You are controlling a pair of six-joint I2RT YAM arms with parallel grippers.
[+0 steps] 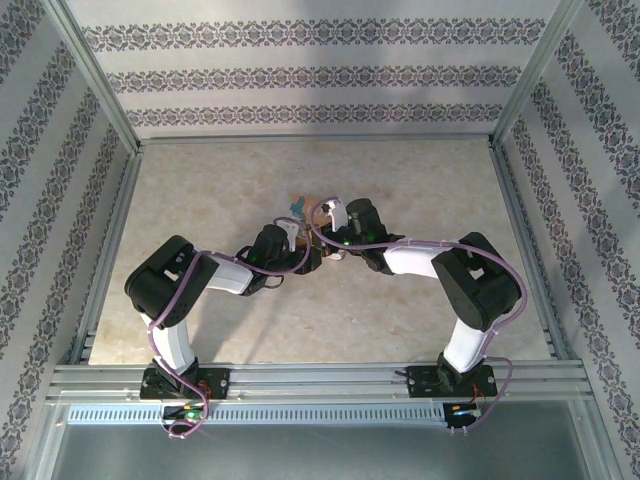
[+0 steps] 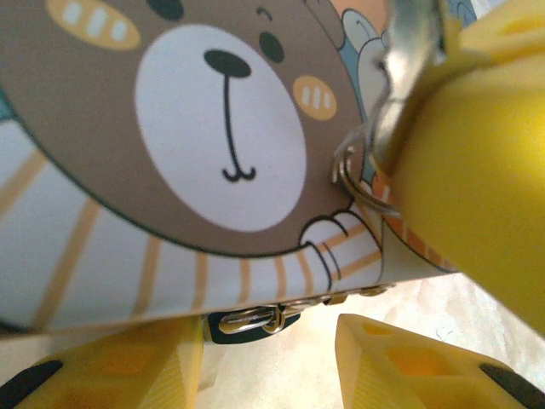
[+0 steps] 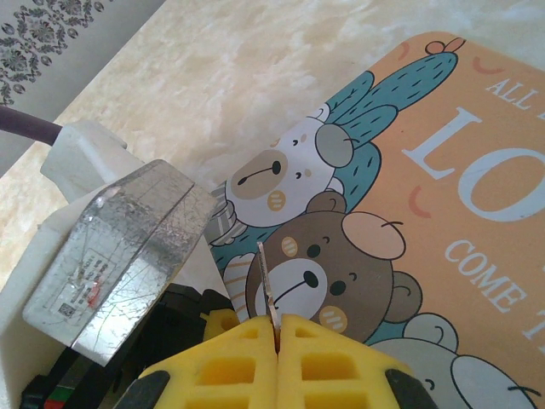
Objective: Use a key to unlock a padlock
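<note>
Your right gripper [image 3: 277,325] has its yellow fingers pressed together on the thin metal key [image 3: 266,277], which sticks up over the orange picture box with cartoon bears [image 3: 477,256]. Your left gripper [image 2: 272,358] is spread at that box's edge, with the small silvery padlock with a teal-blue part [image 2: 249,322] between its fingers.

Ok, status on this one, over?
Right fingers shut on key, tip free over picture box. Left fingers apart, padlock at box edge between them. Key not yet in lock.

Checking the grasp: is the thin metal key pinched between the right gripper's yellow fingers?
Yes, the right gripper is shut on the thin metal key jutting upward.
</note>
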